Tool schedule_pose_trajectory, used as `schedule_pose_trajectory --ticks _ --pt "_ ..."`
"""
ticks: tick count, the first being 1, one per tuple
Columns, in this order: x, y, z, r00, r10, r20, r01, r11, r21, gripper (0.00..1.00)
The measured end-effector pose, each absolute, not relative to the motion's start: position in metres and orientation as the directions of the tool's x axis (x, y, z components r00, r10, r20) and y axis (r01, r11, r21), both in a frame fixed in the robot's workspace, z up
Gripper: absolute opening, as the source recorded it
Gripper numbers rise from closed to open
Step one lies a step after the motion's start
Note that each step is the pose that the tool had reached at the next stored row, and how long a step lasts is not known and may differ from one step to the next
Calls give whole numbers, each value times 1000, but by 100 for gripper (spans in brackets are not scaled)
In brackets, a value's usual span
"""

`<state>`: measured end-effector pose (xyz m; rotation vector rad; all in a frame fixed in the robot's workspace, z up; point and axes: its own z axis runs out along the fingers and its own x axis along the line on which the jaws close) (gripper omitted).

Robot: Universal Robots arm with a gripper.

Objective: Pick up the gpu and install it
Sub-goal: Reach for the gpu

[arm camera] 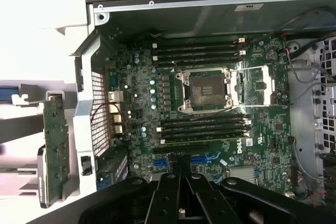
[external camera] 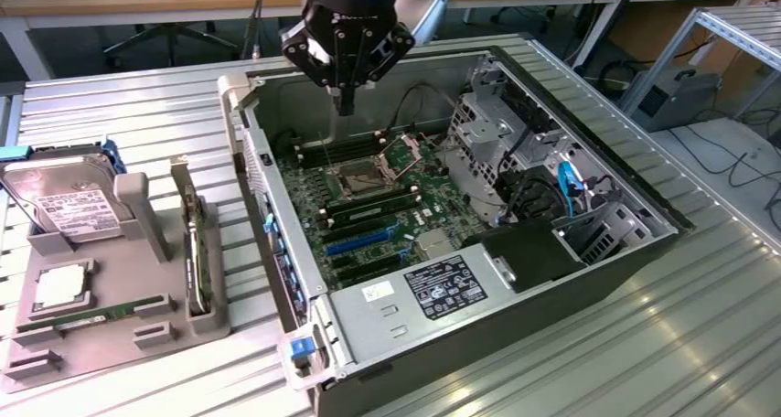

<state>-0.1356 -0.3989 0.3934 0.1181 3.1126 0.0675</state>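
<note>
Gripper (external camera: 346, 104) hangs over the open computer case (external camera: 635, 218), fingers pressed together, nothing held. It points down at the middle of the motherboard (external camera: 422, 181), around the socket and the nearer memory slots. In the wrist view the gripper (arm camera: 181, 172) is black, its fingers meeting in a narrow tip over the blue card slots (arm camera: 205, 158).

The gpu (external camera: 192, 245) is not in the case. It stands on edge in a slot of the gray holder (external camera: 159, 330) on the table (external camera: 683, 344), on the exterior view's left, just beside the case's side wall and well apart from the gripper. In the wrist view the gpu (arm camera: 54, 145) shows as a thin board outside the case frame, with a metal bracket at one end.

Also on the holder:
- a hard drive (external camera: 64, 207) with a white label, leaning at the far end
- a square silver chip (external camera: 58, 289) lying flat
- a green memory stick (external camera: 104, 310) at the near edge

Inside the case:
- an empty processor socket (external camera: 366, 173) with its metal latch frame flipped open, mid board
- black memory slots on both sides of the socket
- a power supply (external camera: 427, 294) with a black label at the near end
- a metal drive cage (external camera: 500, 133) on the exterior view's right
- a blue cable (external camera: 568, 184) beside the cage
</note>
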Motion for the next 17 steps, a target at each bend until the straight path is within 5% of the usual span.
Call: schedule_pose_trajectory --ticks 17 --pt "-143 -399 393 -997 76 -24 75 996 44 11"
